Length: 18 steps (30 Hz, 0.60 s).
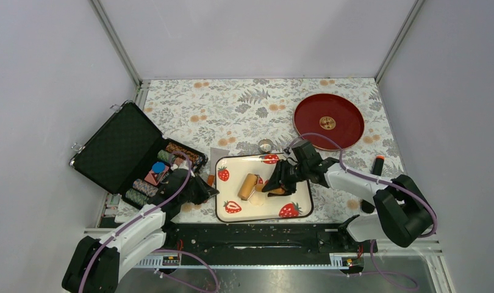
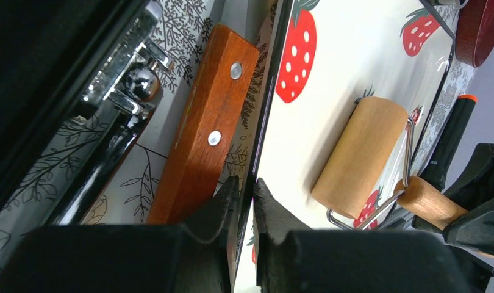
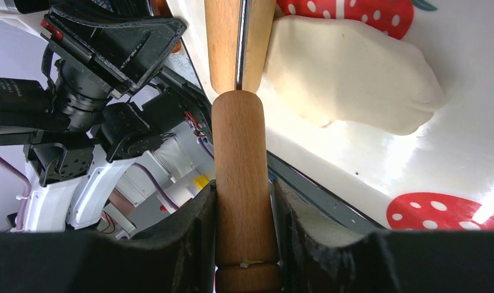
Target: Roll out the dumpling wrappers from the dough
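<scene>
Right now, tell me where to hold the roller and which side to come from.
Take the roller by its wooden handle, approaching from its free end, as the right gripper does now. The handle is straight and round, suiting a pinch from both sides; the drum should stay free to turn on its wire frame over the dough.

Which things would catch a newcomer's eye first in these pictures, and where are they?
The white strawberry tray in the near middle draws the eye first: over it the right gripper clamps the handle of a wooden roller beside a pale lump of dough. Next come the round red plate at the far right and the open black case on the left.
</scene>
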Available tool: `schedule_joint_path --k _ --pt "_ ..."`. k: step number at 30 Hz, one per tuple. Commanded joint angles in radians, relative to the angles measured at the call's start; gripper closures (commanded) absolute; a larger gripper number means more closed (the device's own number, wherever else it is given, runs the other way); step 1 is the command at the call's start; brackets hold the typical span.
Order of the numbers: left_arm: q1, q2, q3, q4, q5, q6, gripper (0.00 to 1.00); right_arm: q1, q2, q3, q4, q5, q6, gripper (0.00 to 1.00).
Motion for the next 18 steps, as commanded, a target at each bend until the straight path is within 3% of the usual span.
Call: schedule_joint_path --k 1,11,18 --pt "0.006 -0.001 -0.024 -0.010 -0.019 -0.009 1.00 0.004 0.065 -0.001 -0.317 0.246 -0.017 1.00" --pt "0.006 -0.007 -0.023 -0.015 -0.026 -0.012 1.00 0.049 -0.037 0.375 -0.473 0.310 -0.074 1.00" --pt "0.006 -0.006 -0.024 -0.013 -0.024 -0.011 1.00 0.049 -0.201 0.286 -0.488 0.359 0.050 1.00"
